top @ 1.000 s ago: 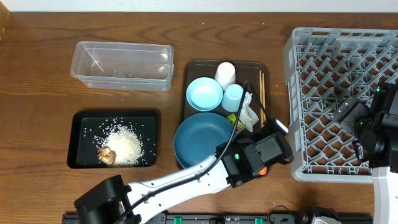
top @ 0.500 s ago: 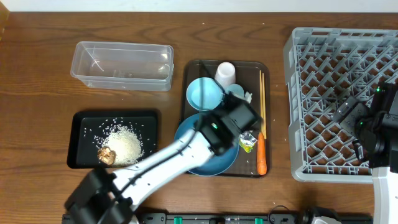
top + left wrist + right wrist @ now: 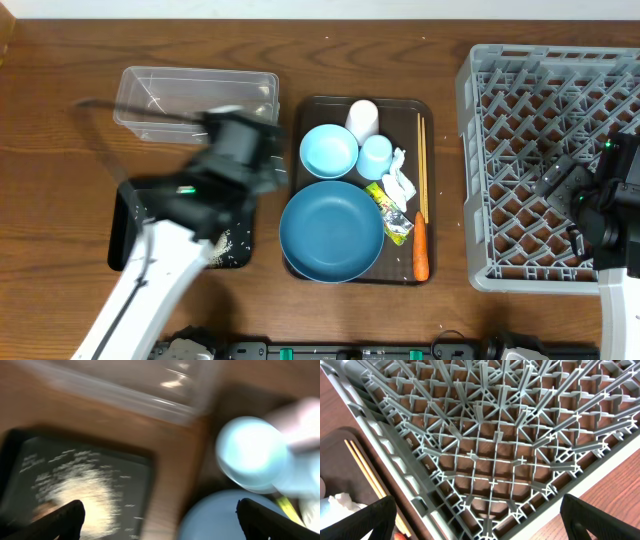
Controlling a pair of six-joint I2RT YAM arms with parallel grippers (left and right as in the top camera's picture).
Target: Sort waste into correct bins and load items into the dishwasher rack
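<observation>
**Left pincer [image 3: 160,522] open and empty above the black tray [image 3: 113,240]; sorting is judged part done.**
Its jaws stand wide apart with nothing between them. White rice [image 3: 82,495] lies just below in the tray, and the clear tub [image 3: 160,100] is close beyond. The carrot [image 3: 420,258], foil wrapper [image 3: 392,213] and tissue [image 3: 400,182] lie on the serving tray [image 3: 405,115], well to the pincer's right, presumably waste not yet sorted. The right pincer [image 3: 482,520], jaws likewise apart and empty, hangs over the rack [image 3: 520,150], probably stationed there for loading dishes.

left gripper [image 3: 161,522] gaping, arm motion-blurred; right gripper [image 3: 482,521] gaping, empty
</observation>
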